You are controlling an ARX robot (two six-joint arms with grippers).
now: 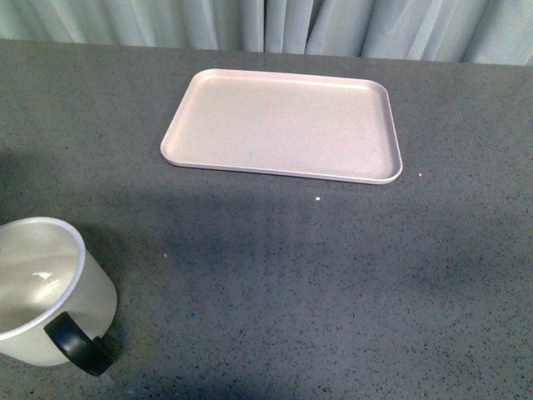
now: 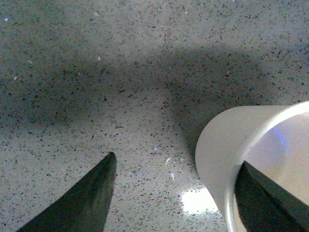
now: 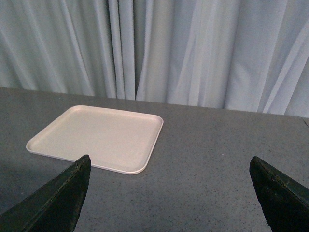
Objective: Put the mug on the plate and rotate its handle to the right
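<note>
1. Tableware sat well apart in the front view: a white cylindrical mug (image 1: 37, 287) stood upright on the grey speckled tabletop (image 1: 333, 275) at the near left corner. It was partly cut off by the picture's edge and was not on the tray.
2. Its thick black loop handle (image 1: 77, 342) stuck out from the near side of the mug, toward the camera and slightly to the right.
3. The flat rectangular pale pink tray (image 1: 283, 125), with rounded corners and a low raised rim, lay flat toward the far side of the tabletop, roughly in the middle.
4. A pale grey-blue pleated curtain (image 1: 333, 25) hung behind the tabletop's far edge.
5. In the left wrist view the left gripper (image 2: 177, 158) was spread wide, its two dark fingers (image 2: 87, 198) far apart. The mug's white wall (image 2: 217, 154) stood between them, with one finger over the tabletop outside the mug and the other across its open mouth. It was not clenched on the mug, and whether either finger touched the wall could not be told.
6. In the right wrist view the right gripper (image 3: 169, 158) was also spread wide, with nothing between its dark fingers (image 3: 53, 205). It hung above the tabletop, with the tray (image 3: 96, 137) ahead of it and the curtain (image 3: 193, 48) beyond.
</note>
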